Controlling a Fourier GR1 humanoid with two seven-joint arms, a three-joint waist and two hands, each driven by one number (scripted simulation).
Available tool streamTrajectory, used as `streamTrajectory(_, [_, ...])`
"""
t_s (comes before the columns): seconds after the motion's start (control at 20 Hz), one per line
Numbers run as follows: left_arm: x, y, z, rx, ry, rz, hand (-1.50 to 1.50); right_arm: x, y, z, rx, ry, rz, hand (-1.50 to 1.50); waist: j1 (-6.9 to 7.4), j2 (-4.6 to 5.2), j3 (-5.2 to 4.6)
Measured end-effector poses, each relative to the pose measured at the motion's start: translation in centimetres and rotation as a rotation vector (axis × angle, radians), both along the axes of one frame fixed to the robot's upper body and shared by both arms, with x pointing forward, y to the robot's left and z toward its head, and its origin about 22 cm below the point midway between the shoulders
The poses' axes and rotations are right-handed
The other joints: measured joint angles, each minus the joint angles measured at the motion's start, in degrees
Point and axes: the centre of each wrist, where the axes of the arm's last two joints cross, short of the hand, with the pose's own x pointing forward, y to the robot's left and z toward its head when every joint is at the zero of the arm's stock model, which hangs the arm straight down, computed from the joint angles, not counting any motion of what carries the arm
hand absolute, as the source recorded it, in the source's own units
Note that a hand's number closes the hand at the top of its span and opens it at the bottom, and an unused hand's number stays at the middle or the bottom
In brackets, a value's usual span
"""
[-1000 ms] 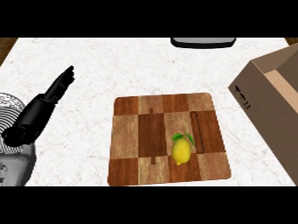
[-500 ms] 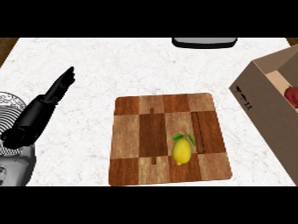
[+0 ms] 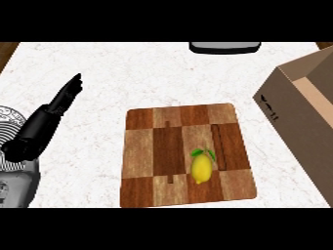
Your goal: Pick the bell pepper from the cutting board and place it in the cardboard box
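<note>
Red bell pepper, earlier above the cardboard box (image 3: pixel 299 122) at the right edge of the desk (image 3: pixel 126 73), now unseen, perhaps inside; left hand (image 3: pixel 56 103), fingers straight, empty; yellow fruit (image 3: pixel 202 169) on cutting board (image 3: pixel 155 146) risks mistaken pickup.

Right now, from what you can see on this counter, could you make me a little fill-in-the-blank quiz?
1. On the cutting board lies one fruit whose skin is ____.
2. The cardboard box stands to the board's ____.
3. The only hand in view is the robot's ____ hand, fingers straight, holding nothing.
4. A patterned plate shows at the view's ____ edge.

Missing words: yellow; right; left; left.
</note>
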Motion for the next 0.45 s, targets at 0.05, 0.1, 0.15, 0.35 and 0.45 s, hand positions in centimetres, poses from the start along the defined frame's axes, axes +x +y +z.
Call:
streamTrajectory(0.05, [0.0, 0.0, 0.0, 0.0, 0.002, 0.002, 0.0, 0.0, -0.1, 0.0, 0.073, -0.064, -0.02, -1.5, -0.05, -0.06, 0.0])
streamTrajectory(0.1, [0.0, -0.1, -0.1, 0.0, -0.001, 0.002, 0.0, 0.0, -0.4, 0.0, 0.143, -0.122, -0.045, -1.5, -0.17, -0.05, 0.0])
streamTrajectory(0.15, [-0.1, 0.1, -0.1, 0.0, -0.003, 0.003, 0.0, -0.2, -0.9, 0.1, 0.214, -0.169, -0.071, -1.5, -0.21, -0.1, -0.01])
streamTrajectory(0.35, [0.1, -0.4, 0.2, 0.0, -0.007, -0.007, 0.0, -1.4, -3.2, -0.8, 0.397, -0.296, -0.187, -1.5, 0.1, 0.14, -0.07])
streamTrajectory(0.45, [-0.1, -0.5, 0.0, 0.003, -0.006, -0.004, 0.0, -2.7, -4.8, -1.2, 0.44, -0.337, -0.233, -1.5, 0.23, 0.19, -0.09])
